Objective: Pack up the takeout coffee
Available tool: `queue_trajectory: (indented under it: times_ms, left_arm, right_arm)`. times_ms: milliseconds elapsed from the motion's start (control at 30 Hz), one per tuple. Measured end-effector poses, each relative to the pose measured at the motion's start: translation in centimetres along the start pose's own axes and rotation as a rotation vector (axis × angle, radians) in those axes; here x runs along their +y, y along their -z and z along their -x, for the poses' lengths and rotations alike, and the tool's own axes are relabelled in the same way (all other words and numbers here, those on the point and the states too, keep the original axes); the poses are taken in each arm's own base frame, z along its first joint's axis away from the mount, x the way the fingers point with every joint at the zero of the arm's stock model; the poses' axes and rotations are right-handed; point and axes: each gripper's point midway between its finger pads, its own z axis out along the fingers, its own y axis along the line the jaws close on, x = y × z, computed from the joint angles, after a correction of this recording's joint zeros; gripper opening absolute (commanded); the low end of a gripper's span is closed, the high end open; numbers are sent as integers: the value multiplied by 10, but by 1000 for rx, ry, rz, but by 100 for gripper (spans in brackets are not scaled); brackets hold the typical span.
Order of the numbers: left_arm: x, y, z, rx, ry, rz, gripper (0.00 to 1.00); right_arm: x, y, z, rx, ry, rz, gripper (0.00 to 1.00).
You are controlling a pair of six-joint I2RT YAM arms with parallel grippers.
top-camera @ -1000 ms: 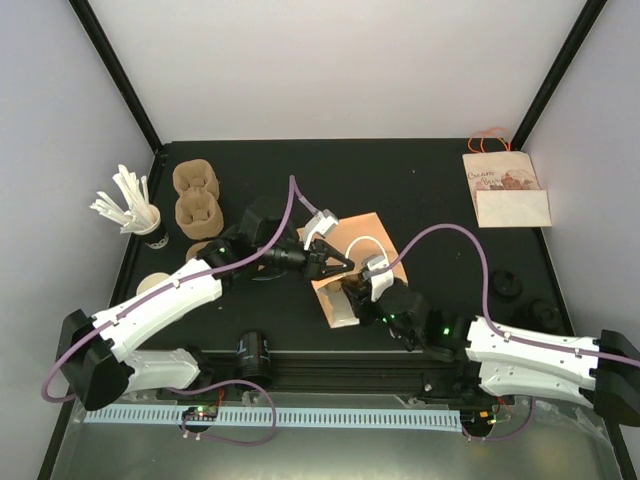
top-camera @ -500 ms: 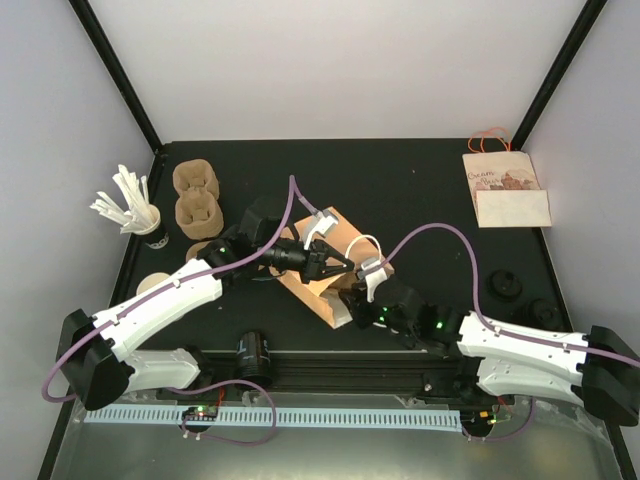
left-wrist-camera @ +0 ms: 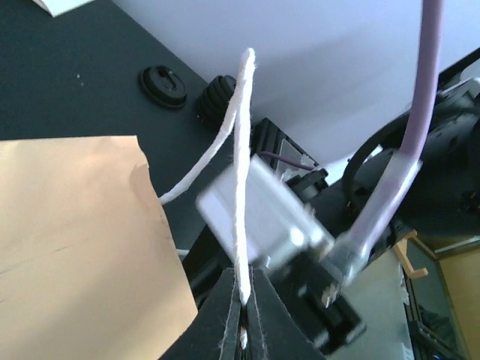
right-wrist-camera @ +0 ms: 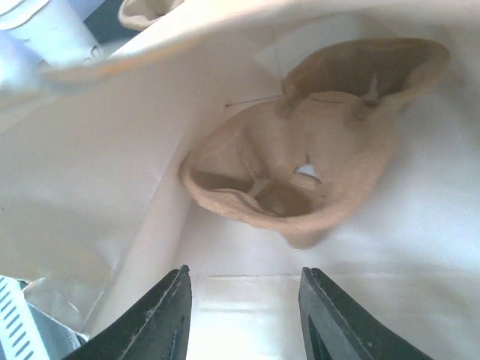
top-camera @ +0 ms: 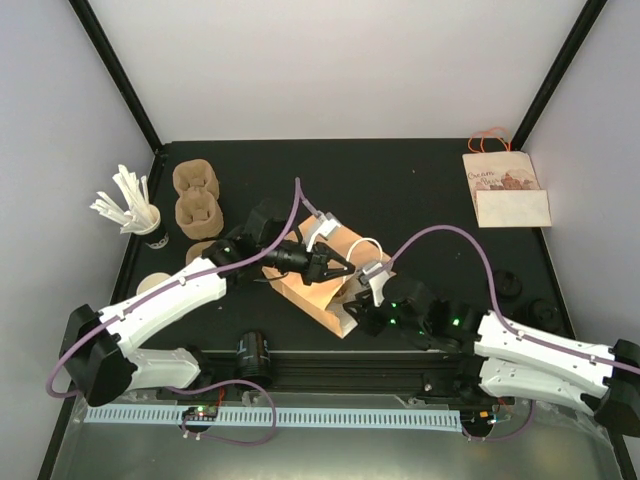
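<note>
Since a second ago the paper bag (top-camera: 312,290) has slid nearer the bench's (top-camera: 430,190) front edge and gaped open. A pulp cup carrier (right-wrist-camera: 300,165) lies inside. The left pincer (left-wrist-camera: 241,294) clamps the bag's white handle (left-wrist-camera: 241,150). The right pincer (right-wrist-camera: 244,300) sits in the bag's mouth, jaws partly apart, gripping nothing.
</note>
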Motion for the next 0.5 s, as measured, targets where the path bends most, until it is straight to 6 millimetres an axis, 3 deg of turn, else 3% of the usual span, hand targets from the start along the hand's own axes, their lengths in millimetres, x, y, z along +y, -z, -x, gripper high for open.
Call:
queue_trajectory:
  times_ms: [233, 400, 500]
  left_arm:
    - [12, -5, -14, 30, 35, 13, 2]
    - [17, -8, -18, 11, 67, 10, 2]
    - [20, -10, -20, -7, 90, 3, 2]
  right_arm:
    - [-35, 15, 8, -71, -245, -83, 41]
    - [-63, 4, -16, -114, -517, -112, 36]
    - [-68, 0, -23, -128, -635, -116, 36]
